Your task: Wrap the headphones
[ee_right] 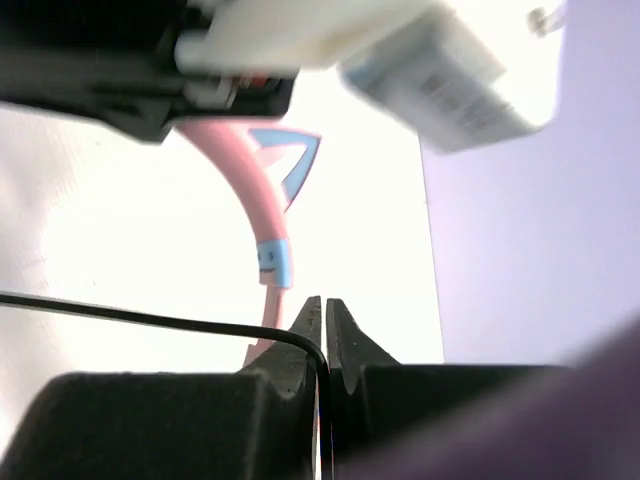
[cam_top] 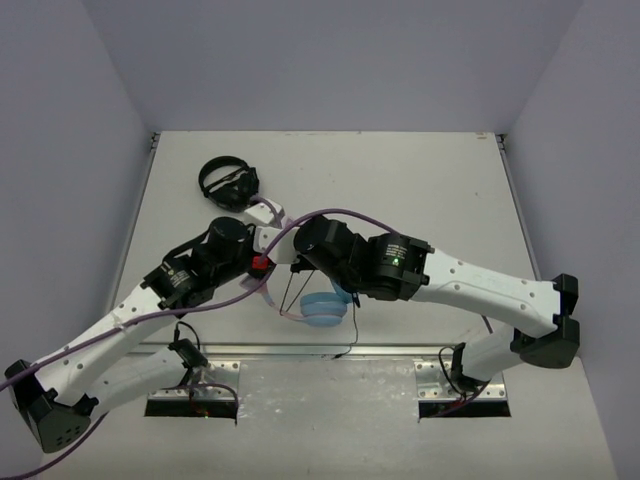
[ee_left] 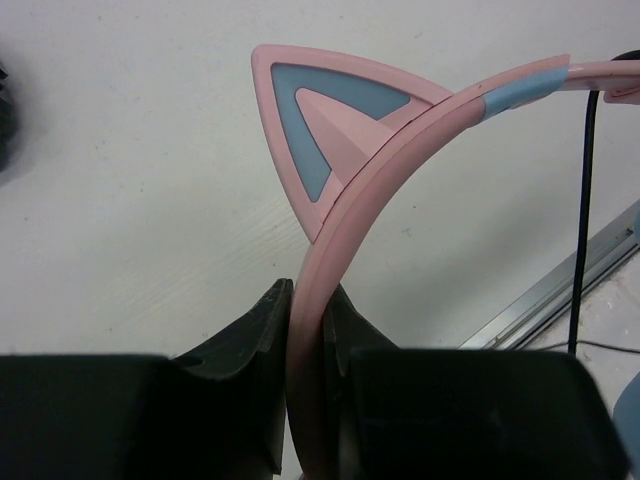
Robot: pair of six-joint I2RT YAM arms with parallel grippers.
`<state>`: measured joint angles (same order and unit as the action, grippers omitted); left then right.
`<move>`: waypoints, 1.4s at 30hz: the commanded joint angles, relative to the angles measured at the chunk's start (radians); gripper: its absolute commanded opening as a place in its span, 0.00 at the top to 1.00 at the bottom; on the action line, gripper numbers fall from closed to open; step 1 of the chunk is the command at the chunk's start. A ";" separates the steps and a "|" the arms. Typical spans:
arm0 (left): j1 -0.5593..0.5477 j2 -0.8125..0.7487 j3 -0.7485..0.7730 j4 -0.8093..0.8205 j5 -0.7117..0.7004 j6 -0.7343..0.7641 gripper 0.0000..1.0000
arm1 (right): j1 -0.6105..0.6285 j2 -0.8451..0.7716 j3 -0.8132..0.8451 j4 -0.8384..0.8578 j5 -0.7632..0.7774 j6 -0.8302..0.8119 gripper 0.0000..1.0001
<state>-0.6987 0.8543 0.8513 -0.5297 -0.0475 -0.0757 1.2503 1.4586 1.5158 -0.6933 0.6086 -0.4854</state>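
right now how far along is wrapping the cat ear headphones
Done: both grips are set. In hand: the left hand clamps the pink headband of the cat-ear headphones, and the right hand pinches the black cable. Left: the cable already passes around the headband, so the rest of the winding.

No wording is legible. Tiny white print on the left arm (cam_top: 178, 272) and right arm (cam_top: 395, 250) is too small, and the label on a white block (ee_right: 440, 70) is blurred.
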 commanded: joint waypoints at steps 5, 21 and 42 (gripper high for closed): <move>-0.059 0.023 0.015 0.034 0.101 -0.013 1.00 | -0.051 0.014 0.159 0.078 0.053 0.073 0.98; -0.062 0.032 0.023 0.071 -0.005 -0.076 1.00 | -0.198 -0.223 -0.130 0.221 -0.251 0.225 0.91; -0.062 0.011 0.095 0.016 0.083 0.053 1.00 | -0.446 -0.182 -0.143 0.080 -0.206 0.234 0.77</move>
<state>-0.7456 0.8986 0.9043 -0.4782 0.0002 -0.0608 0.8623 1.2617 1.3373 -0.6258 0.3584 -0.2794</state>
